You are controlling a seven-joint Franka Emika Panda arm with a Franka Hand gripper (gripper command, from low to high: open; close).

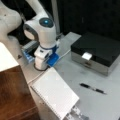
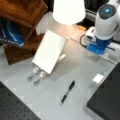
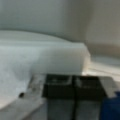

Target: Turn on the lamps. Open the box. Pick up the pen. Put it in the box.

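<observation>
Tool (image 3: 74,91), seen closest in the wrist view: two dark pads meet along a thin vertical seam at the bottom of that view, so the jaws stand together with nothing between them, pointed at a pale, blurred surface close ahead. In both front views the white arm (image 1: 41,32) is folded low over its blue-trimmed wrist, well apart from the task's smaller things.

Worktop (image 1: 75,72): grey, carrying everything below.

Wooden cabinet (image 1: 12,97): brown, at a front view's lower left.

Lamp (image 2: 68,11): cream-white shade with sloping sides, at a front view's top; it looks bright and throws a warm patch on the worktop beneath, so it is judged lit.

Box (image 1: 96,52): black lid down flat, silver-grey sides, white front latch (image 1: 86,56); judged not yet opened.

Notebook (image 1: 55,93): white, spiral-bound, lying between arm and pen.

Pen (image 1: 93,88): slim, black with a silvery middle, lying flat on the worktop just in front of the box, untouched; also seen in a front view (image 2: 67,92).

Risks, as judgement: the small latch could slip from closed jaws; the lid might drop back if not fully raised; a thin pen lying flat may roll or skid under a misaligned pinch.
</observation>
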